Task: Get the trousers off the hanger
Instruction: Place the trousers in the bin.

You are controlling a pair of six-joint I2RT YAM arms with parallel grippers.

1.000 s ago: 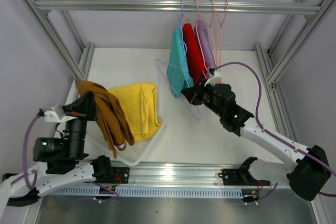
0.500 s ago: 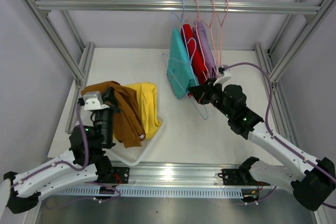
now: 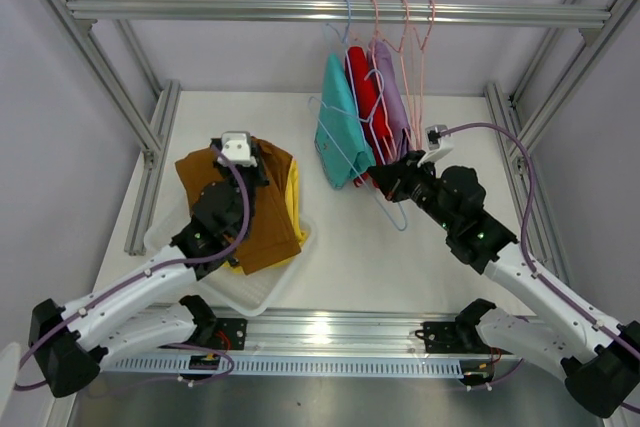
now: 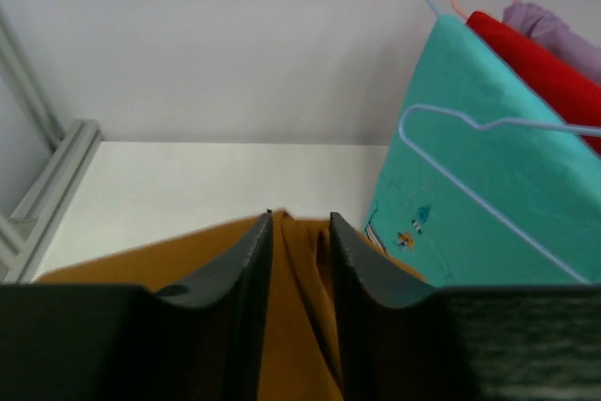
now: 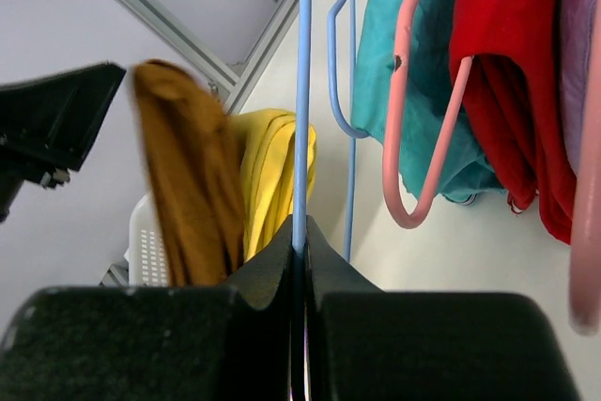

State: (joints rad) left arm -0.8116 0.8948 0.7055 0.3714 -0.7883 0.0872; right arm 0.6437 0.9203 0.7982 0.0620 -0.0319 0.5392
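Note:
Brown trousers (image 3: 265, 212) lie over yellow trousers (image 3: 293, 197) in a white tray (image 3: 250, 292). My left gripper (image 3: 258, 159) hovers at their far end. In the left wrist view its jaws (image 4: 300, 232) stand slightly apart, open, with a loose fold of the brown trousers (image 4: 300, 326) between them. Teal (image 3: 338, 132), red (image 3: 365, 107) and lilac trousers (image 3: 393, 97) hang on hangers from the rail (image 3: 300, 12). My right gripper (image 3: 385, 179) is shut on the wire of an empty blue hanger (image 5: 302, 91), below the teal trousers.
Empty pink hangers (image 3: 415, 57) hang on the rail beside the lilac trousers, and one pink hanger (image 5: 413, 91) swings close to my right fingers. Aluminium frame posts (image 3: 145, 137) stand at both table sides.
My left arm swung the brown trousers from the left edge over the tray, laid them on the yellow pair, and its jaws parted. My right gripper drifted right with the blue hanger.

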